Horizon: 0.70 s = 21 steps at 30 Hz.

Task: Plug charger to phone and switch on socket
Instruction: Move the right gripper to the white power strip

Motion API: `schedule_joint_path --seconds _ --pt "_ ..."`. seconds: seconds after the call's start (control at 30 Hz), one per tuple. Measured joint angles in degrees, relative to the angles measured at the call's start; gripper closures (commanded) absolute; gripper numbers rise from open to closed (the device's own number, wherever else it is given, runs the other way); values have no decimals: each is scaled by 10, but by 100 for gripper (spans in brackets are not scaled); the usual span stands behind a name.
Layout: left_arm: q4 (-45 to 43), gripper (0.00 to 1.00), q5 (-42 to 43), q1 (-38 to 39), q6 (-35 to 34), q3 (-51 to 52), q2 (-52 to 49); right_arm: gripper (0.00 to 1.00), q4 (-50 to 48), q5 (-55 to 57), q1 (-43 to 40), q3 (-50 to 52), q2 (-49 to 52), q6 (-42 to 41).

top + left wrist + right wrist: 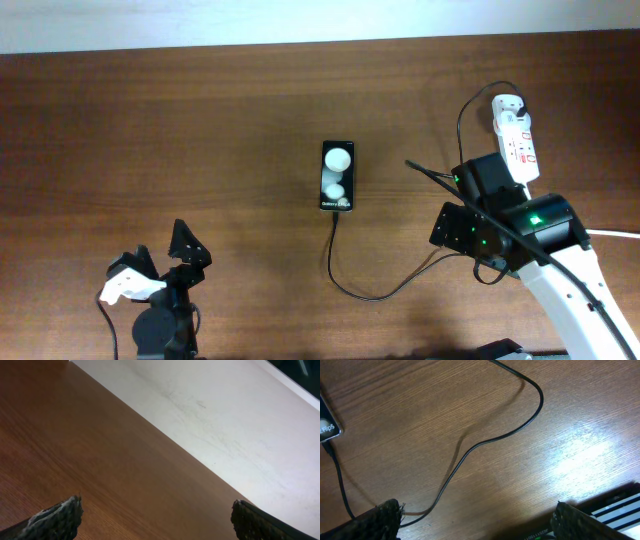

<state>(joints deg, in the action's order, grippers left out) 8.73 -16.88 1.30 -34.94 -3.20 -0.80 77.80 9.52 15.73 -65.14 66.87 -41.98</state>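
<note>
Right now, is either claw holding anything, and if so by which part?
Nothing is held. The left claw is open over the table; the right claw is open above the charger cable, which lies on it.

Wooden table (200,120) from above: open on the left, crowded on the right.
The left half and the strip along the far edge are bare wood. The phone (337,176) lies flat at the middle. The charger (331,250) trails from its near end and curves towards the right arm. The socket (517,138) lies by the far right corner, its near end hidden under the right arm (545,225).
</note>
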Motion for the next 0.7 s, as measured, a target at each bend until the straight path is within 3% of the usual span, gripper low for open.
schedule_joint_path --seconds 0.23,0.27,0.37,0.43,0.5,0.57,0.7 --pt "0 1 0 0 0 0 0 1 2 0 0 0 0 0" --pt "0 1 0 0 0 0 0 7 2 0 0 0 0 0" --pt "0 1 0 0 0 0 0 53 -4 -2 -20 0 1 2" --pt "0 1 0 0 0 0 0 66 -2 -3 -53 0 5 5" --pt "0 1 0 0 0 0 0 90 -3 -4 -108 0 23 19" --pt "0 1 0 0 0 0 0 96 -2 -6 -150 -6 49 39" --pt "0 1 2 0 0 0 -2 96 -5 -9 -233 -75 162 55"
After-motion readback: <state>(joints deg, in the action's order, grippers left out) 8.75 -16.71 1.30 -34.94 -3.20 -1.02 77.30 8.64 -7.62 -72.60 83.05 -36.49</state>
